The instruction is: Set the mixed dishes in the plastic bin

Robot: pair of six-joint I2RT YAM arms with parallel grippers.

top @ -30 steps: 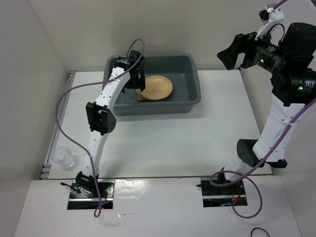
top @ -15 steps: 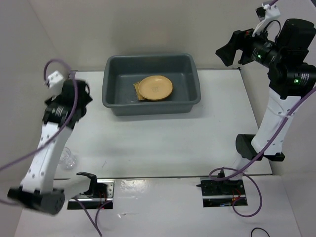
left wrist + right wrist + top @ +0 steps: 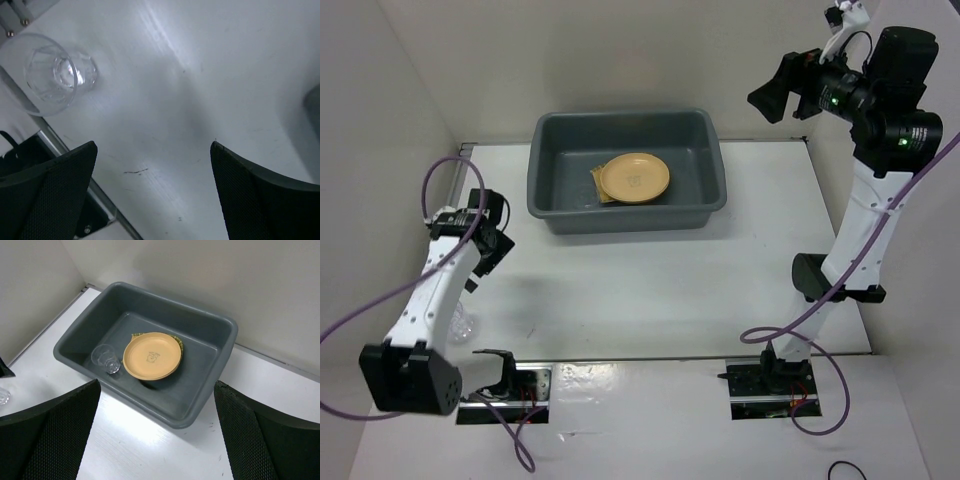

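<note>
One clear cup [image 3: 55, 75] stands on the table [image 3: 210, 70], upper left of the wrist view, beyond the left gripper [image 3: 152, 150], fingers wide apart and empty; it looks light, slick and breakable, so pinch gently across the rim.

A robot lab cell: bare white table [image 3: 650, 280] boxed in by plain panels [image 3: 380, 150].

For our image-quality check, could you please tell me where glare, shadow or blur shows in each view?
Top external view: even light, sharp, though the clear cup is faint against the table. Left wrist view: bright sheen on the table beside the cup, a soft shadow band down the middle. Right wrist view: plastic bin and plate crisp, soft glare on the table in front of the bin.
</note>
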